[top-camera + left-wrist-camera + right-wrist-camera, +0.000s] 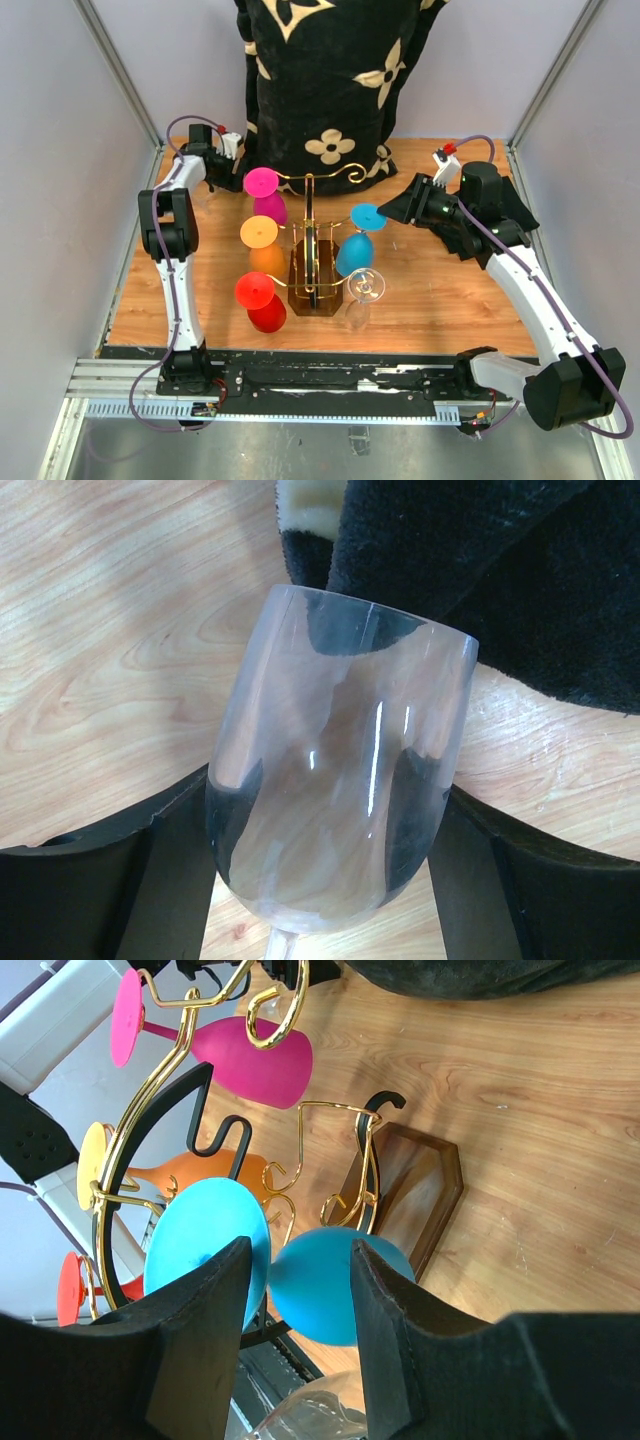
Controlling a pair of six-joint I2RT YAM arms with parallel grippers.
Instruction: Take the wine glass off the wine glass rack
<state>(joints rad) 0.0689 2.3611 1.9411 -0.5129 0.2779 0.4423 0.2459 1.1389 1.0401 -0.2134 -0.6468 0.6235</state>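
Observation:
The gold wire wine glass rack (310,205) stands on its dark brown base (420,1185) mid-table. Pink (263,183), orange (262,240) and red (258,295) glasses hang on its left, a blue one (357,250) and a clear one (362,290) on its right. At the back left, my left gripper (330,790) has both fingers against the bowl of another clear wine glass (340,770), its stem pointing toward the camera. My right gripper (300,1260) is open, its fingers straddling the blue glass (320,1290) between foot and bowl without touching.
A black cloth with cream flowers (330,80) covers the back of the wooden table (440,290) and lies just beyond the left gripper's glass. Grey walls close in both sides. A metal rail (330,385) runs along the near edge.

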